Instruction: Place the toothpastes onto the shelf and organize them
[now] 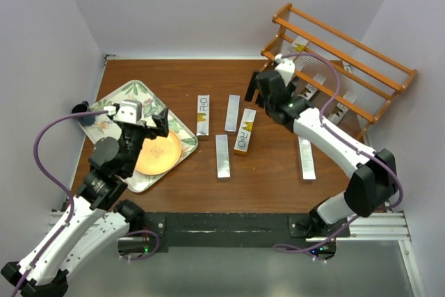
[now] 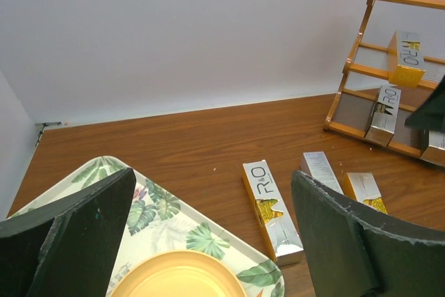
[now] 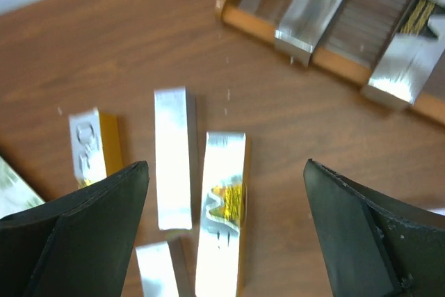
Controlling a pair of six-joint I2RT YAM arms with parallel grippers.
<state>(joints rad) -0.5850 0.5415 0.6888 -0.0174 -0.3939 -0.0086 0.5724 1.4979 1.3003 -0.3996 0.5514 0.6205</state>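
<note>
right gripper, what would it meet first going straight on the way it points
Likely the gold-marked carton lying on the table under the open right gripper, though depth is unclear; the silver carton beside it is close.

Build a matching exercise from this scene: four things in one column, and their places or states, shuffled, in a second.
Column one:
1. plate
2. shelf
3. left gripper
4. leftmost carton

Column two:
A. at the far right corner
B. jaws open, above the tray
C. flat on the bare table
D. lying on the tray

Pairs: 1-D; 2-A; 3-B; 4-C
</note>
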